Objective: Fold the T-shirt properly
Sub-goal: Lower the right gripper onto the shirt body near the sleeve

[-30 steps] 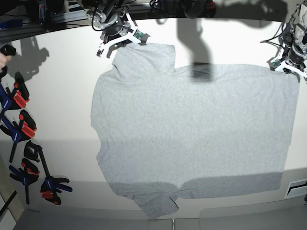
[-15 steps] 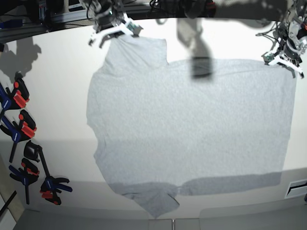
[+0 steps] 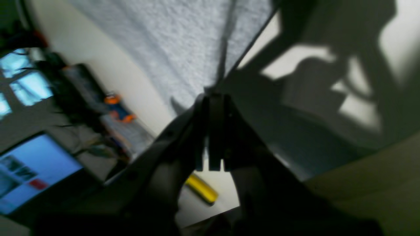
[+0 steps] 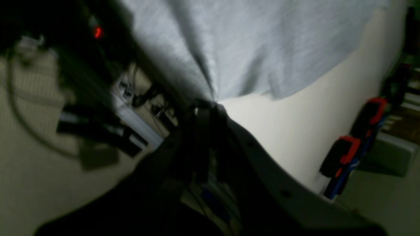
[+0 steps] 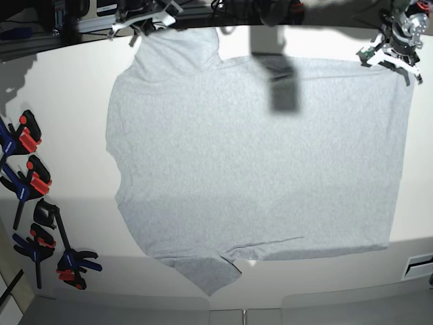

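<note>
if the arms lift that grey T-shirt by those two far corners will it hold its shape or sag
Likely sag: the T-shirt is thin, soft fabric already creasing toward the left gripper and right gripper. Probably light; the near sleeve may drag and fold over.

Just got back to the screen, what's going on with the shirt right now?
Both arms are gripping the T-shirt along its far edge. The right gripper is shut on the sleeve corner and the left gripper on the hem corner. The shirt lies spread flat, plain side up, on the table. No fold made yet.
</note>
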{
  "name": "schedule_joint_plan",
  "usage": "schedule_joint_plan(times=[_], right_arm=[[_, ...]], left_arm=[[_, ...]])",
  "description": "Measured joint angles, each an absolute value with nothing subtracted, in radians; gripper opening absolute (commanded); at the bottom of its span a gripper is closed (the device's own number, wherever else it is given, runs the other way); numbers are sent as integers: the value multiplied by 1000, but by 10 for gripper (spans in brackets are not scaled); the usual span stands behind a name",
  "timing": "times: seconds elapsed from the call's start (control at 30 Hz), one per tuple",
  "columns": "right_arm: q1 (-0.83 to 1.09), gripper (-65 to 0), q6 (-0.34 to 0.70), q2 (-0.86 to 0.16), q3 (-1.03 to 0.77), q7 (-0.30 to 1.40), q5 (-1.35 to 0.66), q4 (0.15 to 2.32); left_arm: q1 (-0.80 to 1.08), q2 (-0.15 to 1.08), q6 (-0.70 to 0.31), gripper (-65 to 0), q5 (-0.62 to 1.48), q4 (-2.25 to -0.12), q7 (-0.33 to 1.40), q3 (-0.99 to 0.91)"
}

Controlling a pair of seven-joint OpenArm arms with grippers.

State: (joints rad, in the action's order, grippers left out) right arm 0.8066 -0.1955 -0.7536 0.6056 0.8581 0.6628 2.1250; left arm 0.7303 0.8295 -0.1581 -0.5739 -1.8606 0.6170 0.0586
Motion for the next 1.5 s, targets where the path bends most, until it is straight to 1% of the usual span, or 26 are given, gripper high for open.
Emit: schedule_joint_plan(times=[0.1,0.2,0.3,0.37,0.47,0.57,0.6,0.67,0.8,0.97,1.03,1.1,1.23,1.43,1.5], right_arm=[[801,-650,-231,-755,606,846,732,2162],[764,-650,-237,-754,606,838,730,2168],[691,-650,-237,-754,606,834,650,2168],[623,-650,-237,-754,606,821,571,2168],[508,-650,-236,-744,606,816,461,2168],[410,-650,-224,-722,606,804,409,2167],[381,-650,-206,-719,606,805,390,2165],[334,-650,-205,-709,607,780,361,2142],[236,-650,-198,-659,607,776,361,2030],[107,-650,-197,-564,608,748,356,1842],[59,-650,-178,-531,608,741,303,1788],[14,-650,-136,-503,607,737,260,1748],[-57,-650,-103,-454,609,736,211,1693],[-131,-650,-87,-438,609,735,209,1654],[-159,-650,-45,-438,609,733,208,1645]], left_arm=[[733,830,-145,-650,-620,-1886,626,59],[722,830,-45,-650,-630,-1887,610,58],[698,831,25,-650,-630,-1884,597,58],[684,831,54,-650,-629,-1884,540,58],[635,829,60,-650,-489,-1878,453,58],[572,829,61,-650,-365,-1849,419,58],[551,828,61,-650,-342,-1833,412,58],[501,828,61,-650,-300,-1795,416,58],[396,828,67,-650,-239,-1694,409,58],[318,828,65,-650,-130,-1607,359,58],[305,827,65,-650,-105,-1604,322,58],[296,823,64,-650,-100,-1604,286,58],[276,795,64,-650,-101,-1603,281,58],[271,765,64,-650,-101,-1601,256,58],[263,765,64,-650,-100,-1581,234,58]])
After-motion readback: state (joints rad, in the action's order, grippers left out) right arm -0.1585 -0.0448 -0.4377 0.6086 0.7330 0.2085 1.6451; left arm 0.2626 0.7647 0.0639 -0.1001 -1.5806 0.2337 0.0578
